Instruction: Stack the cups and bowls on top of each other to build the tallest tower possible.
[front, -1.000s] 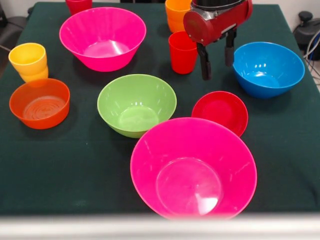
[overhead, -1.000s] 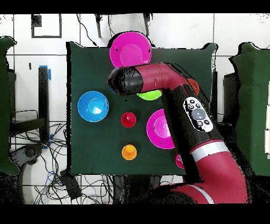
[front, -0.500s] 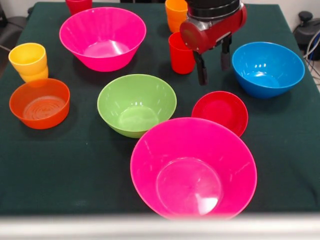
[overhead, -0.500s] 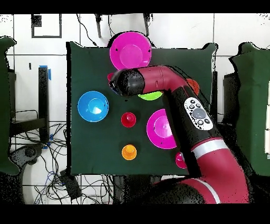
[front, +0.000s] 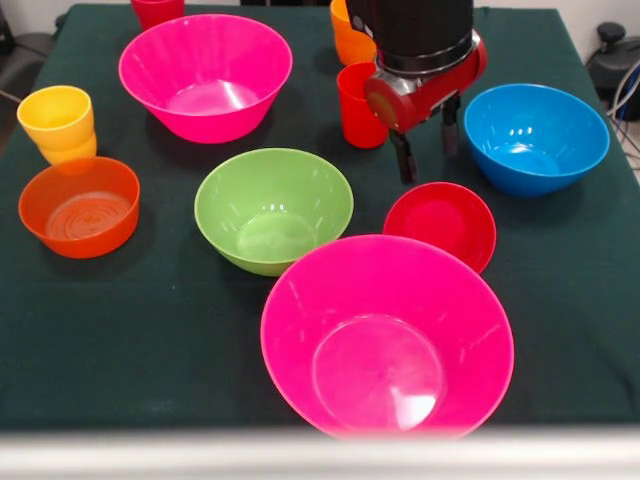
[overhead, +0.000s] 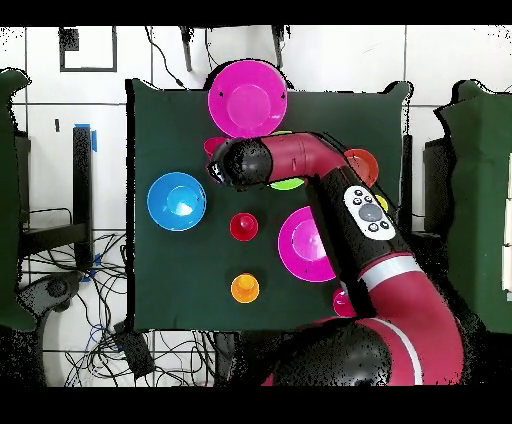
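The dark green cloth-covered tabletop (front: 120, 330) carried everything. In the front view, the largest glossy hot-pink plastic bowl (front: 387, 335) sat at about five o'clock from the tabletop's middle, nearest the camera, and a second hot-pink bowl (front: 205, 75) stood at eleven o'clock. The red and black arm (overhead: 340, 190) reached in from twelve o'clock. A medium blue plastic bowl (front: 536, 137) lay at two o'clock, and a medium lime-green plastic bowl (front: 273, 209) sat near the middle, just beside the near pink bowl. A small translucent orange bowl with a ringed base (front: 79, 206) rested at nine o'clock, with stacked yellow plastic cups (front: 57, 122) just beyond it. The small red plastic bowl (front: 440, 225) sat at three o'clock from the green bowl, its near edge hidden behind the pink bowl's rim. The hand (front: 426, 150) hung just above the red bowl's far edge, its two dark fingers spread apart and holding nothing. A red plastic cup (front: 360, 105) stood at nine o'clock beside the hand, an orange cup (front: 350, 38) beyond it, and another red cup (front: 157, 10) at the far edge. None of the bowls was piled into a tower.
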